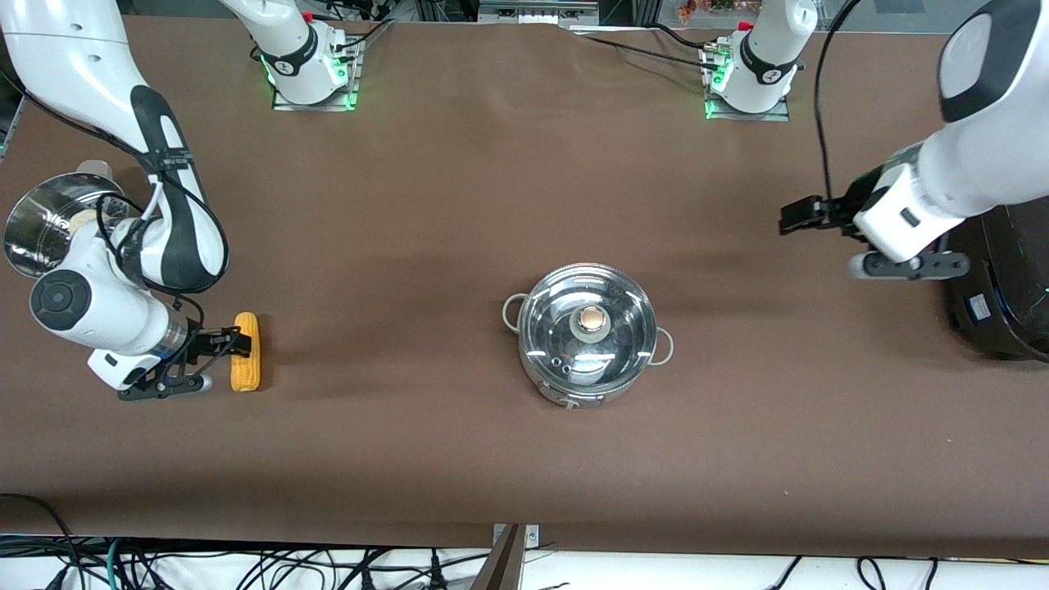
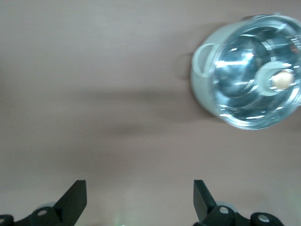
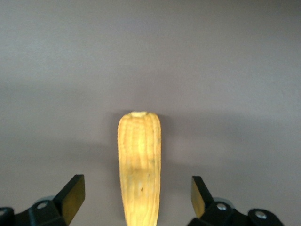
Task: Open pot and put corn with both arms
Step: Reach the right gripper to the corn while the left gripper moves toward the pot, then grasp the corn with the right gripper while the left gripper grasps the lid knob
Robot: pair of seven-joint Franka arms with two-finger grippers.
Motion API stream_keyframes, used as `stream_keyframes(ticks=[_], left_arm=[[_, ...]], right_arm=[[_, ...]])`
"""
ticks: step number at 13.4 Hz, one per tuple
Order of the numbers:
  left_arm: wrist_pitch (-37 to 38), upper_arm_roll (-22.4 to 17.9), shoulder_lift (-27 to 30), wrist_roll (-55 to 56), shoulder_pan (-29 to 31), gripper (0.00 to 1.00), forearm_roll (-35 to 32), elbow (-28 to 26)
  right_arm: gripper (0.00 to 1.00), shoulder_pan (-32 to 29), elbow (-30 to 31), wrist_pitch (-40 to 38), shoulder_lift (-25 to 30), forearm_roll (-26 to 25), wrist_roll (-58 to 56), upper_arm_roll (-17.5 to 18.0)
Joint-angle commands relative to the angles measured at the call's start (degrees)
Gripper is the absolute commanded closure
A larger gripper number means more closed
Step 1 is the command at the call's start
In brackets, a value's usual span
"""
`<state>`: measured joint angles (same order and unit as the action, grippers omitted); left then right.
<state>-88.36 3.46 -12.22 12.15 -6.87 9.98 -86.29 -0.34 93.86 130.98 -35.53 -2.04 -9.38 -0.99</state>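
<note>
Working from the right arm's end of the table, I have the right gripper above the corn, which lies on the brown table with its long axis running toward and away from the front camera. In the right wrist view the corn sits between my two fingers, which stand wide apart on either side of it without touching; the cob's near end is cut off at the picture's edge, so I cannot see how far along it my grip would land. A steel bowl near that arm is half covered by it. At mid-table stands the pot, its glass lid in place with the knob at its centre, well apart from the corn. Over the left arm's end hovers the left gripper, its fingers spread wide and empty in the left wrist view, pointing toward the pot, which shows blurred there. It is the arm better placed for the lid, I judge, probably with a fair reach. A black cooker is partly cut off at that end.
</note>
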Motion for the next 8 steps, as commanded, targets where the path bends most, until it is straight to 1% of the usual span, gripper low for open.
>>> stream_keyframes(ticks=[1,2,4,6,8], left_arm=[[-3.38,-0.12,-4.81,2.79,-4.88,0.0,1.54,3.93],[-4.7,-0.2,-6.83,6.19,-7.34,0.0,1.54,5.16],[-8.82,-0.38,-12.36,17.42,-13.05,0.0,1.28,9.54],[-11.91,-0.91,-16.94,24.13,-16.75,0.0,1.1,13.32],[-12.8,-3.44,-20.63,25.91,-20.26,0.0,1.1,16.93]], right_arm=[[0.0,-0.72,2.55,5.93,-1.38,0.29,-1.35,0.55],[0.0,-0.72,3.95,8.91,-2.08,0.29,-1.35,0.55],[0.0,-0.72,7.2,13.58,-2.18,0.29,-1.35,0.55],[0.0,-0.72,8.53,14.57,-2.18,0.29,-1.43,0.55],[0.0,-0.72,9.49,14.48,-1.83,0.29,-1.87,0.55]])
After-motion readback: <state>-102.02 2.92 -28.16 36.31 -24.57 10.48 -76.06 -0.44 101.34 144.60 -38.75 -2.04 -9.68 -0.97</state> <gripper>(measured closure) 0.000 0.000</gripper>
